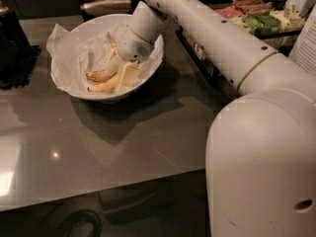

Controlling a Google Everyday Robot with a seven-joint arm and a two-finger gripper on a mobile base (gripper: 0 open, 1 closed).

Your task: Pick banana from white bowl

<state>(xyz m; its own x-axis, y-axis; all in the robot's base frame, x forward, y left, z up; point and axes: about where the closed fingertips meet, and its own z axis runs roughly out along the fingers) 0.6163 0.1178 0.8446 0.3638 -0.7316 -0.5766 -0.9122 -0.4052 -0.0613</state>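
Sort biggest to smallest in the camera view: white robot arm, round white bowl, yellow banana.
White robot arm, though it is nearest the camera
round white bowl
yellow banana
The gripper is down inside the bowl.

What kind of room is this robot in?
Probably a snack corner or small kitchen: a grey counter, a white bowl holding a banana, and packaged snacks behind. The claw is down inside the bowl, at the banana.
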